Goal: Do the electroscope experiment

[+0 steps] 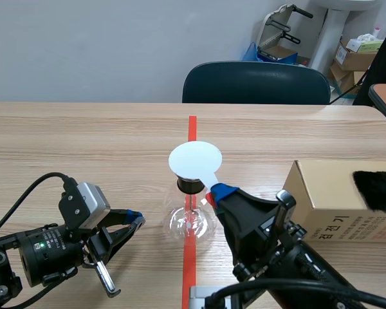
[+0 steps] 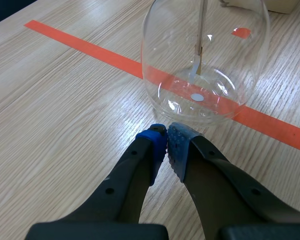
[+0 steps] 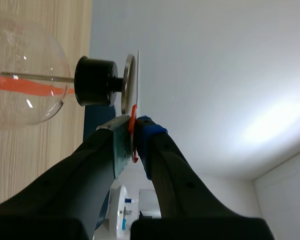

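Centrally on the woodgrain table stands a round clear-glass electroscope flask (image 1: 192, 222) with a black stopper (image 1: 190, 185). The right gripper (image 1: 220, 192) pinches a thin white disc paddle (image 1: 195, 159) over its top. The left gripper (image 1: 136, 220), closed and empty, lies beside the flask.

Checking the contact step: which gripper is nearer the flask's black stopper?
Right. The right gripper sits just beside the black stopper, clamping the white paddle; the left gripper lies low beside the flask.
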Controlling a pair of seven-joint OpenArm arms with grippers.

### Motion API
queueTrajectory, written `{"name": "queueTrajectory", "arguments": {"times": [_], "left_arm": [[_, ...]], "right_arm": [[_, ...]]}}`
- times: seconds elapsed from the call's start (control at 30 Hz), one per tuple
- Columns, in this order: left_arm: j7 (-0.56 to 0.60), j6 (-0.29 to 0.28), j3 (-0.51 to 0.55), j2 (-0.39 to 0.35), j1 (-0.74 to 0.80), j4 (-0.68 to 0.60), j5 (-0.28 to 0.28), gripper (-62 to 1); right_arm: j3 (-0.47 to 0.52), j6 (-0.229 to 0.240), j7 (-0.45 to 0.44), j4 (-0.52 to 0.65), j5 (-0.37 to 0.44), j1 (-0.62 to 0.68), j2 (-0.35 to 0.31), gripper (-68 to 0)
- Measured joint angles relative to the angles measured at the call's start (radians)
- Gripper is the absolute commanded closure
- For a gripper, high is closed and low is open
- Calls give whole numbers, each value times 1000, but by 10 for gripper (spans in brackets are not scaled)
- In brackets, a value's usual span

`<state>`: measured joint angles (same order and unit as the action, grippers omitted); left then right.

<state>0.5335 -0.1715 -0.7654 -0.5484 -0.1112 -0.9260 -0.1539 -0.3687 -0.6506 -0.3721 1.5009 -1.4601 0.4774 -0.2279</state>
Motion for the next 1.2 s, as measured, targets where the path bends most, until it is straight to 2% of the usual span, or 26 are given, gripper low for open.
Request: {"name": "queueTrajectory", "arguments": {"times": [0.13, 0.7, 0.93, 1.1, 1.2], "left_arm": [[0, 0, 0, 0, 0, 0, 0, -56], [0, 0, 0, 0, 0, 0, 0, -56], [0, 3, 0, 17, 0, 0, 0, -56], [-4, 3, 0, 16, 0, 0, 0, -56], [-7, 3, 0, 16, 0, 0, 0, -56]], "right_arm": [[0, 0, 82, 0, 0, 0, 0, -6], [0, 0, 552, 0, 0, 0, 0, -6], [0, 0, 613, 0, 0, 0, 0, -6], [0, 0, 613, 0, 0, 0, 0, -6], [0, 0, 581, 0, 0, 0, 0, -6]]}}
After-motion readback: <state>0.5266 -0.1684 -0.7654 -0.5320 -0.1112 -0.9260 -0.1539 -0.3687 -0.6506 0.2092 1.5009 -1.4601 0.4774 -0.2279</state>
